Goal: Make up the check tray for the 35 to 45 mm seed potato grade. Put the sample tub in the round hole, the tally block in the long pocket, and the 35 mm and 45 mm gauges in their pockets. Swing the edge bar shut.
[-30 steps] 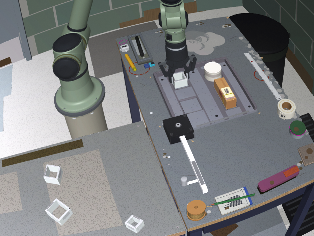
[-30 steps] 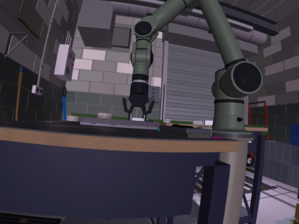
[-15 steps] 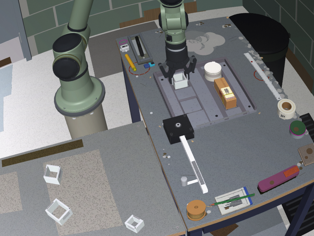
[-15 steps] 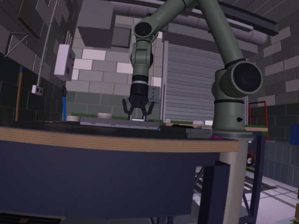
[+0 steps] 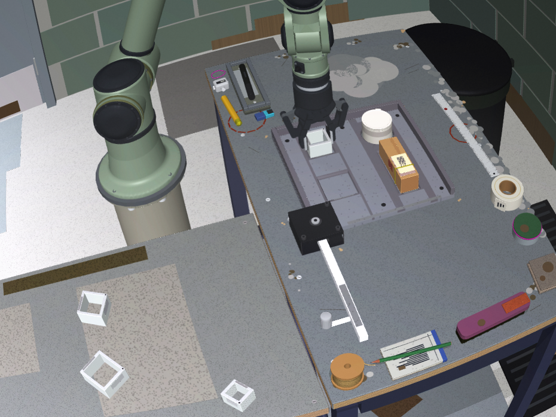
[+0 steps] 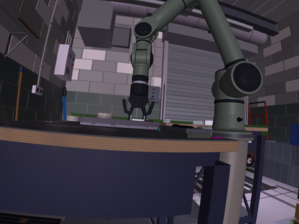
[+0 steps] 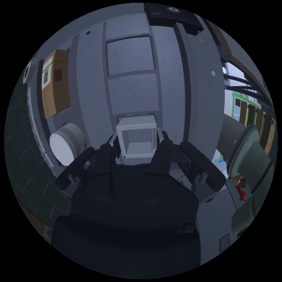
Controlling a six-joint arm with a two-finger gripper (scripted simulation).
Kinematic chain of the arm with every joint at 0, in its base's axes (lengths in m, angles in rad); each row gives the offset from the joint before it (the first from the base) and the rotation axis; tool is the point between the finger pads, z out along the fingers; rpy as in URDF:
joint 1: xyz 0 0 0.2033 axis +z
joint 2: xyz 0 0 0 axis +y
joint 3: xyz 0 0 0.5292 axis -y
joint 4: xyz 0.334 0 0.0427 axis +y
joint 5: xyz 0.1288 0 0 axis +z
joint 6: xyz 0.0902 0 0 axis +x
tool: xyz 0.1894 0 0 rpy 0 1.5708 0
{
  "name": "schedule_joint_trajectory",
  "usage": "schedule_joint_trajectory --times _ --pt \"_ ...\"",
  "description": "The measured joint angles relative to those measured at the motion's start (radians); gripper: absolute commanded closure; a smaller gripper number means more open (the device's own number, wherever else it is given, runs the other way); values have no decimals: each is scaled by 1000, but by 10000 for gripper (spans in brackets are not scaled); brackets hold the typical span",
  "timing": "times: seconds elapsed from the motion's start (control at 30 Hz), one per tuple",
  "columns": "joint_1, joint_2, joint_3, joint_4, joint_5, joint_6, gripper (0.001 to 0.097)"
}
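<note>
A white square gauge point(image 5: 319, 142) sits low in the far pocket of the grey tray point(image 5: 359, 166), and my gripper point(image 5: 316, 134) stands over it with its fingers opened just clear of the gauge's two side walls point(image 7: 136, 140). The white sample tub point(image 5: 377, 125) rests in the round hole. The brown tally block point(image 5: 398, 164) lies in the long pocket beside it. The two pockets nearer the black hinge block point(image 5: 315, 227) hold nothing. The white edge bar point(image 5: 343, 289) sticks out from the hinge block, away from the tray. Three more white square gauges point(image 5: 93, 308) lie on the low side table.
Behind the tray a black bin point(image 5: 458, 67) stands off the table's far corner, and my arm's base point(image 5: 139, 170) rises to the left. A ruler point(image 5: 465, 132), tape roll point(image 5: 507, 190), purple case point(image 5: 492, 315), wire spool point(image 5: 346, 370) and notepad point(image 5: 413, 354) lie along the table's edges.
</note>
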Motion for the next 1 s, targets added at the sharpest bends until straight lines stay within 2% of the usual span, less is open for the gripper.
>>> schedule_joint_trajectory --times 0.9,1.0 --pt "0 1 -1 0 0 0 326" --pt "0 1 -1 0 0 0 311"
